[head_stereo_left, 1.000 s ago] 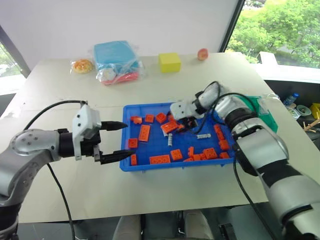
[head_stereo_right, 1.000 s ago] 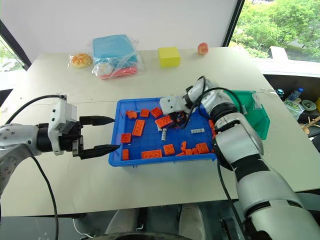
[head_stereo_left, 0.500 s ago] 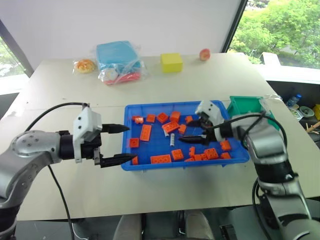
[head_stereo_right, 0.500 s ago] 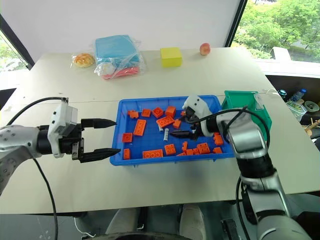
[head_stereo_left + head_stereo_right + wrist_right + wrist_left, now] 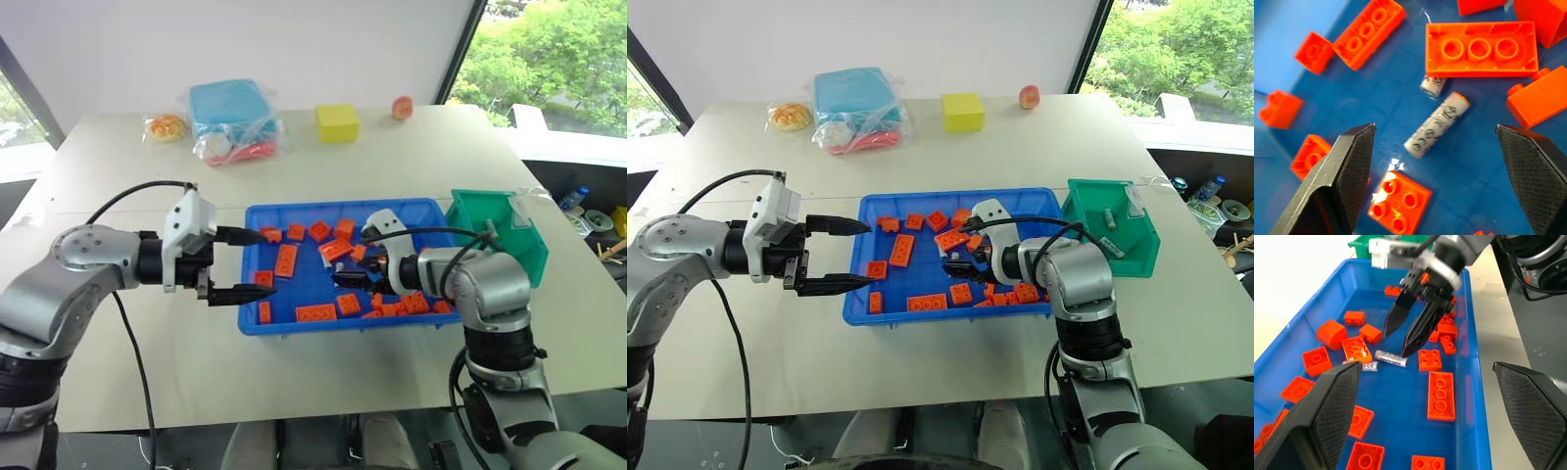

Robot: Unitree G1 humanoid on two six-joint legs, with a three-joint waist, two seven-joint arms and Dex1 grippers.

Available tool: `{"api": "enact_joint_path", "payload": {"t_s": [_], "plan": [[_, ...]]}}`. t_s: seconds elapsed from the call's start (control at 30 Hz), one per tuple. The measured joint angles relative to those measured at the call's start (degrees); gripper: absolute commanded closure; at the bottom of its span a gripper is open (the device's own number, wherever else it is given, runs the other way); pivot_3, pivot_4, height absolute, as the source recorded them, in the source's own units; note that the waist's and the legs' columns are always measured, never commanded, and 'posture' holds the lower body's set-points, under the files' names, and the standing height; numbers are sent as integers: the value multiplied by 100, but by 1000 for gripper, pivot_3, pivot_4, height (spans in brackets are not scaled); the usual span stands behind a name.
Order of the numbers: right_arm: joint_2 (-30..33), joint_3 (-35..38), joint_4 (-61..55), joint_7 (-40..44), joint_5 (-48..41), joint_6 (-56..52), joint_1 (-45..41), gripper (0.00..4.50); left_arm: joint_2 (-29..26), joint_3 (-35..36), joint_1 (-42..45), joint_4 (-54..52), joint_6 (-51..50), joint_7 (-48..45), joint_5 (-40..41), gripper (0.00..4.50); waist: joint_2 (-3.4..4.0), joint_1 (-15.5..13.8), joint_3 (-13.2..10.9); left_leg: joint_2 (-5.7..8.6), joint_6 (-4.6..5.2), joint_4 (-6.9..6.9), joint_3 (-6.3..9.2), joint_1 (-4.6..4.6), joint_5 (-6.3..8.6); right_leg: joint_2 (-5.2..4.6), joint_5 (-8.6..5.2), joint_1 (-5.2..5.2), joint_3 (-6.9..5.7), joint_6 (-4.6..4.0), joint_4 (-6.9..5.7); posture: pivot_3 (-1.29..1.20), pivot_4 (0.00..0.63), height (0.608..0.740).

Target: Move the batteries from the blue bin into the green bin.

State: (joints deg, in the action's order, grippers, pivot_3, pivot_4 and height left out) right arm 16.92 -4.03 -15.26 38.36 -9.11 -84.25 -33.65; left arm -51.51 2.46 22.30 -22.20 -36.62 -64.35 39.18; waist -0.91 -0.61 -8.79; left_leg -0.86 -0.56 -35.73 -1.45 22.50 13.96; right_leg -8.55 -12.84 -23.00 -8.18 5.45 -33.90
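Two batteries [image 5: 1436, 125] lie flat on the floor of the blue bin [image 5: 294, 327], mid-frame in the head views; in the right wrist view the nearer one's long axis runs diagonally, the second [image 5: 1431, 84] just beyond it; two more batteries lie in the green bin [image 5: 1136, 257] at right; the right gripper [image 5: 1404, 333] points down over the pair, jaws spread wide, holding nothing; the left gripper [image 5: 257, 264] reaches level over the bin's left rim, fingers wide apart and empty.
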Motion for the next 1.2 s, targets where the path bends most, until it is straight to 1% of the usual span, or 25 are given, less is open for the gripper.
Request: {"api": "enact_joint_path", "payload": {"t_s": [0.3, 0.4, 0.47, 0.53, 0.6, 0.63, 0.73, 0.8, 0.87, 0.93, 0.97, 1.03, 1.07, 1.1, 1.13, 1.17, 1.2], "plan": [[37, -392, 326, -331, -193, 706, 92, 477, 0, 5, -162, -43, 4, -23, -52, 0, 0, 1, 0, -4, 0, -1, 4, -4, 0, 0, -5, 1, 0, -6, -2, 0, 150, 704], [80, -579, 394, -373, -232, 927, 95, 1260, -1, 8, -181, -64, 3, -5, -52, 0, -1, -5, 0, -5, 0, -1, 4, -4, 0, 0, -5, 1, 0, -7, -1, 0, 150, 704], [150, -657, 430, -387, -249, 1015, 108, 2214, -1, 14, -181, -78, 2, 15, -52, 0, -1, -12, 0, -4, 0, -2, 5, -3, 0, -2, -5, 1, 0, -7, -1, 0, 150, 704], [243, -684, 430, -390, -288, 1067, 128, 3308, -3, 45, -180, -78, 0, 16, -51, 0, -1, -12, 0, -4, 0, -2, 5, -3, 0, -2, -6, 1, 0, -7, 0, 0, 150, 704], [346, -721, 417, -384, -347, 1097, 153, 4301, -6, 61, -179, -77, 0, 14, -50, 0, -1, -8, 0, -4, -1, -1, 5, -3, 0, -2, -6, 1, 0, -8, 0, 0, 150, 704], [400, -725, 371, -380, -374, 1092, 156, 4452, -6, 63, -177, -75, 0, 12, -50, 0, -1, -7, 0, -6, -1, -1, 5, -3, 1, -1, -6, 0, 0, -7, 0, 0, 150, 704], [608, -578, 46, -359, -612, 822, 193, 4442, -5, 62, -150, -32, 0, -5, -53, 0, -1, -19, -3, -5, -1, -3, 5, 3, 1, -3, -6, -3, 0, -7, 2, 0, 150, 704], [754, -230, -186, -310, -814, 581, 147, 4442, -5, 62, -136, -12, 2, -29, -73, 0, -1, -21, -4, -5, -1, -5, 4, 7, 1, -3, -6, -6, 0, -7, 6, 0, 150, 704], [966, 359, -367, -259, -1040, 260, -97, 4442, -2, 60, -132, 14, 17, -52, -105, 0, -1, -20, -6, -5, -1, -4, 4, 9, 1, -2, -6, -7, 0, -7, 13, 0, 150, 704], [1300, 1139, -477, -260, -1211, -64, -491, 4442, 4, 60, -134, 40, 101, -100, -122, 0, 0, -27, -6, -6, -3, -2, 4, 10, 2, -2, -6, -8, -1, -7, 16, 0, 150, 704], [1443, 1369, -494, -261, -1233, -129, -587, 4442, 4, 60, -135, 55, 117, -120, -123, 0, 0, -29, -5, -6, -10, 5, 5, 8, 6, -1, -6, -7, -1, -8, 20, 0, 150, 704], [1984, 1659, -462, -252, -1258, -166, -582, 4442, 29, 55, -138, 109, 185, -168, -143, 0, -8, -34, -3, -5, -13, 15, 3, 11, 8, 2, -6, 0, -13, -9, 38, 0, 150, 704], [2380, 1821, -321, -248, -1240, -100, -489, 4442, 48, 47, -142, 148, 215, -177, -165, 0, -9, -43, -3, -4, -13, 15, -2, 13, 8, 1, -6, 4, -14, -9, 50, 0, 150, 704], [2623, 1948, -179, -251, -1204, -24, -408, 4442, 51, 46, -146, 170, 220, -183, -179, 0, -11, -48, -3, 0, -12, 14, -7, 13, 8, -2, -6, 9, -14, -9, 57, 0, 150, 704], [2963, 2111, 109, -261, -1106, 227, -214, 4442, 75, 31, -133, 208, 227, -186, -221, 0, -8, -46, -4, 0, -12, 14, -14, 14, 9, -3, -6, 12, -13, -8, 69, 0, 150, 704], [3094, 2185, 289, -270, -1038, 362, -109, 4442, 103, 27, -131, 226, 232, -188, -237, 0, -8, -29, -4, -1, -11, 15, -18, 13, 9, -4, -5, 17, -13, -7, 74, 0, 150, 704], [3180, 2250, 475, -274, -1002, 516, 20, 3942, 130, -2, -124, 255, 239, -193, -247, 0, -9, -16, -3, -2, -10, 15, -20, 11, 9, -3, -5, 26, -13, -6, 73, 0, 150, 704]]}}
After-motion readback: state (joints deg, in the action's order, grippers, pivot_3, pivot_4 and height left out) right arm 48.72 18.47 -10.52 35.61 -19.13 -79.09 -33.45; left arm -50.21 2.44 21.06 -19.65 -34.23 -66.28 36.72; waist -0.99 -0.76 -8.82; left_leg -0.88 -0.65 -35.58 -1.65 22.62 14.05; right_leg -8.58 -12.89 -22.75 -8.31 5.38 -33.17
